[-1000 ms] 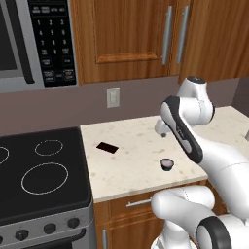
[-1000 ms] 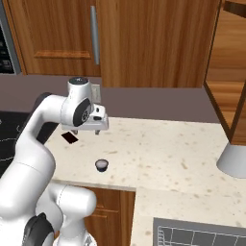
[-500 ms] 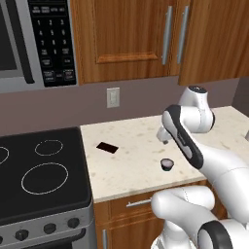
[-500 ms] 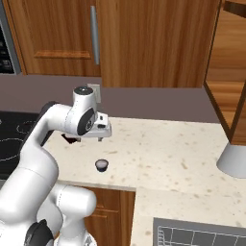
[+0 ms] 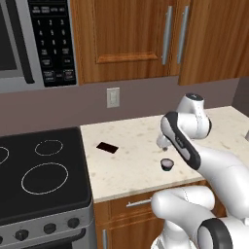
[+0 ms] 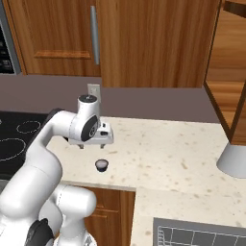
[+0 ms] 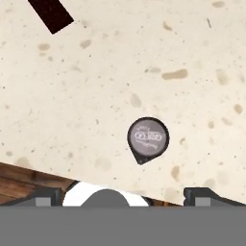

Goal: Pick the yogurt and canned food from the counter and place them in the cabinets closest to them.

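Note:
The yogurt is a small dark cup with a grey-lilac top, standing upright on the speckled beige counter (image 5: pixel 131 160) near its front edge. In the hand view the cup (image 7: pixel 148 137) lies just ahead of the fingertips and right of centre. My gripper (image 6: pixel 91 145) (image 5: pixel 162 142) (image 7: pixel 124 198) hangs open over the counter, a little behind and above the cup, holding nothing. The yogurt is in view. Closed wooden cabinets (image 5: pixel 124 39) hang above the counter, and an open cabinet (image 6: pixel 233 81) stands at the right.
A flat black rectangle (image 5: pixel 107 147) (image 7: pixel 50 14) lies on the counter to the cup's left. A black stove (image 5: pixel 39 175) adjoins the counter, with a microwave (image 5: pixel 34 44) above it. A pale grey cylinder (image 6: pixel 234 161) stands at the far right, and a sink grid (image 6: pixel 192 235) lies in front.
The hand has come down toward the counter and closer to the cup, its fingers staying open. The cup and the black rectangle have not moved.

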